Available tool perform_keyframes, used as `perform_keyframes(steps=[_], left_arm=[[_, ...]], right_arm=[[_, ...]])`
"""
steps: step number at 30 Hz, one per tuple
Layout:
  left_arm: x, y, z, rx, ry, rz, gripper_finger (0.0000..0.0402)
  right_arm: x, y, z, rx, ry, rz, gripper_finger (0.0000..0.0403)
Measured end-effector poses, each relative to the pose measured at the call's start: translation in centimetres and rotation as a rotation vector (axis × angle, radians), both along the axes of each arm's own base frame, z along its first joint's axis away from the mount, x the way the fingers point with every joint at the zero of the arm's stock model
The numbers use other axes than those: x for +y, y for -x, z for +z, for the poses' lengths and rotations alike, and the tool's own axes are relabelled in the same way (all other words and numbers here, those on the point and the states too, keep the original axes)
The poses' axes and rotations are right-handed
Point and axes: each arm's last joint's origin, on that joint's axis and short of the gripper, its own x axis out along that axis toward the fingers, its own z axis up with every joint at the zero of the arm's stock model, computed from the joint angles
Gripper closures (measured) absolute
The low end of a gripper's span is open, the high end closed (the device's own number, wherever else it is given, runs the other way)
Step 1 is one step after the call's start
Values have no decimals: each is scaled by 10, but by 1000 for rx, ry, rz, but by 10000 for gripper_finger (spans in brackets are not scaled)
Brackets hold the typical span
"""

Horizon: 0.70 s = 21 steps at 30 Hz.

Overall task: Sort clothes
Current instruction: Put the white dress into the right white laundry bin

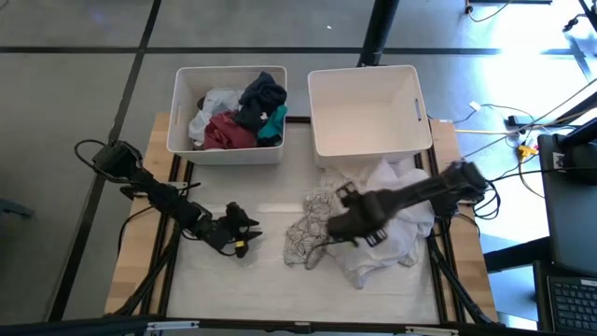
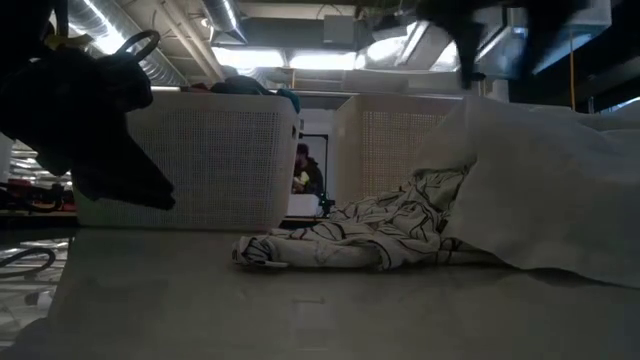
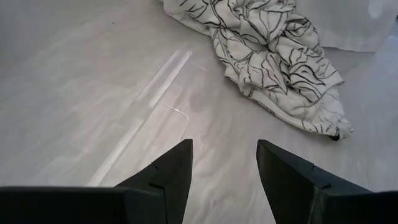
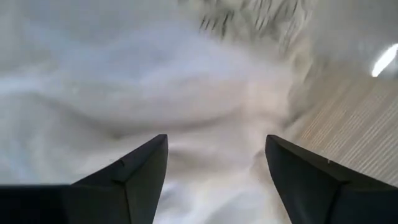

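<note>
A black-patterned white garment (image 1: 306, 231) lies crumpled on the table, also in the low view (image 2: 350, 235) and the left wrist view (image 3: 273, 62). A plain white garment (image 1: 396, 219) lies bunched beside it on the right, its far part against the right bin. My right gripper (image 1: 341, 198) is open above these two garments, with white cloth (image 4: 186, 93) between and below its fingers (image 4: 216, 146). My left gripper (image 1: 244, 230) is open and empty over bare table, left of the patterned garment (image 3: 224, 149). The left bin (image 1: 182, 140) holds white, maroon, dark and teal clothes (image 1: 238, 117).
The right white bin (image 1: 368, 140) stands at the far side beside the left bin, with nothing showing inside. Bare table lies at the near left and front (image 1: 233, 280). A person (image 2: 305, 170) shows in the room behind, between the bins.
</note>
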Motion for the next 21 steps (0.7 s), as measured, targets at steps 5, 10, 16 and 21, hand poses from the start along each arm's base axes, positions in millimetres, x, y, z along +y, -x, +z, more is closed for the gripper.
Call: perform_keyframes(steps=[5, 10, 16, 21], left_arm=[[0, 0, 0, 0, 0, 0, 233], [0, 0, 0, -3, 0, 6, 233], [1, 0, 0, -9, 8, 22, 233], [1, 0, 1, -16, 1, 33, 233]], right_arm=[[4, 51, -7, -66, 25, -220, 132], [0, 85, -22, -245, 26, -393, 132], [-15, 106, -71, -328, -4, -538, 132], [-21, 109, -126, -334, -105, -531, 133]])
